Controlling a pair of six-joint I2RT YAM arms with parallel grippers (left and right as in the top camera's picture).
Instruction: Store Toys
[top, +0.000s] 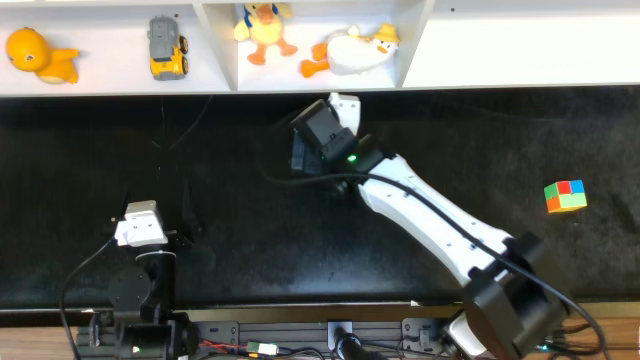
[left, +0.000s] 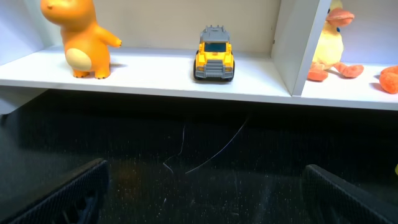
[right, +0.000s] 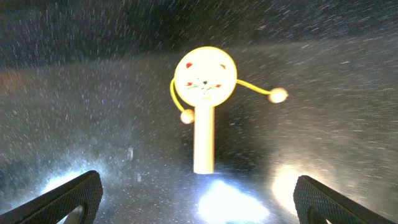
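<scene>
While the right gripper (right: 202, 202) hangs over the black table (top: 220, 210) just in front of the white shelf (top: 120, 90), its two fingers are spread wide and hold nothing. Beneath it a small rattle drum (right: 204, 124) lies flat on the table. It has a round yellow head with a cat face, a pale wooden handle and two beads on cords. Neither finger touches it.

The step in hand appears to be picking up this toy. The fingers stand to either side of the handle's line, so the next move likely calls for a straight descent and a close across the narrow handle, clear of the loose cords.

On the shelf stand an orange figure (left: 84, 37), a yellow truck (left: 214, 55) and a duck (left: 333, 43). The left gripper (left: 202, 199) sits farther back from the shelf, facing it, fingers apart and holding nothing. A colourful cube (top: 565, 195) lies on the table well away from the shelf.
</scene>
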